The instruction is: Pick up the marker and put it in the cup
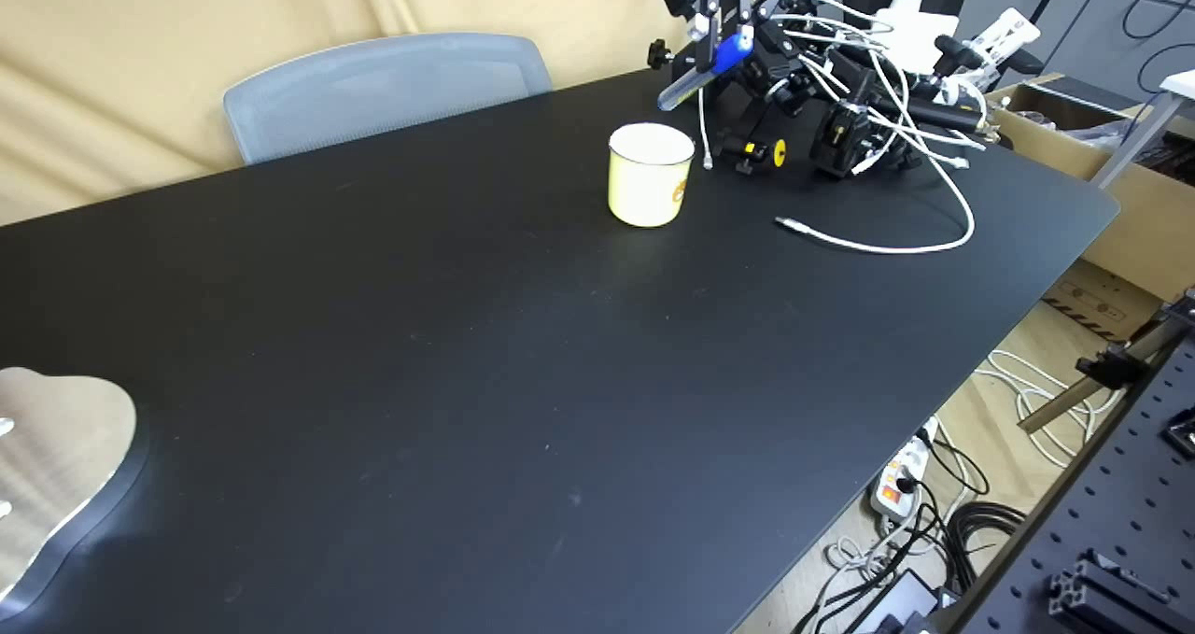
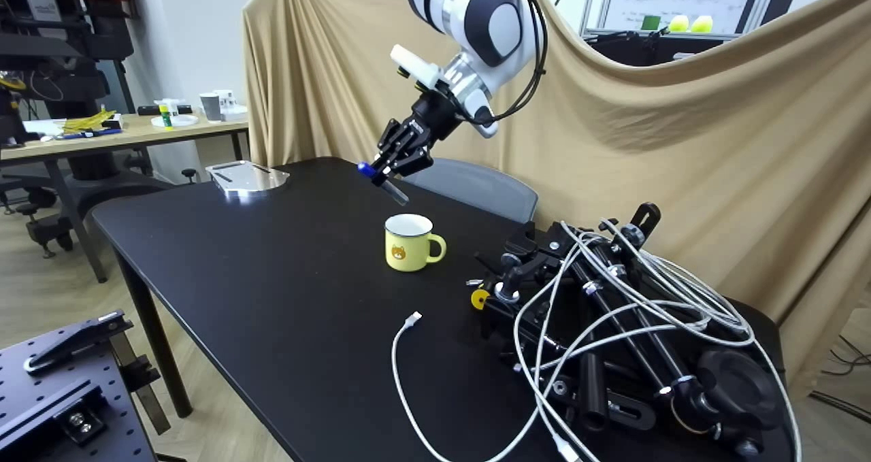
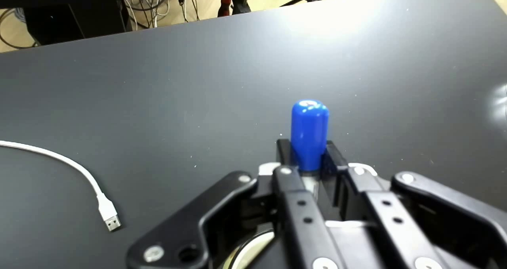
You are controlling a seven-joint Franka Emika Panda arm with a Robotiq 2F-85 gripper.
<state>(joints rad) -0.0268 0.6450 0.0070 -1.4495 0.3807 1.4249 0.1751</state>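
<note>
A slim, tilted, blue-capped marker pen [image 3: 309, 136] is clamped by the black 2-fingered gripper [image 3: 309, 155], higher than a squat, yellow, cylindrical cup [image 2: 407, 245].

Blue-capped marker [image 3: 309, 138], tilted, aloft; cup [image 2: 410, 248], upright

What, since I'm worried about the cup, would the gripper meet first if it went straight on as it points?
Likely the tabletop beside the cup; depth is unclear, though, and the held marker might catch the cup first.

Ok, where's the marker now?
The marker is in the air, gripped between the fingers, right of centre in the wrist view; in both exterior views it appears above the cup.
</note>
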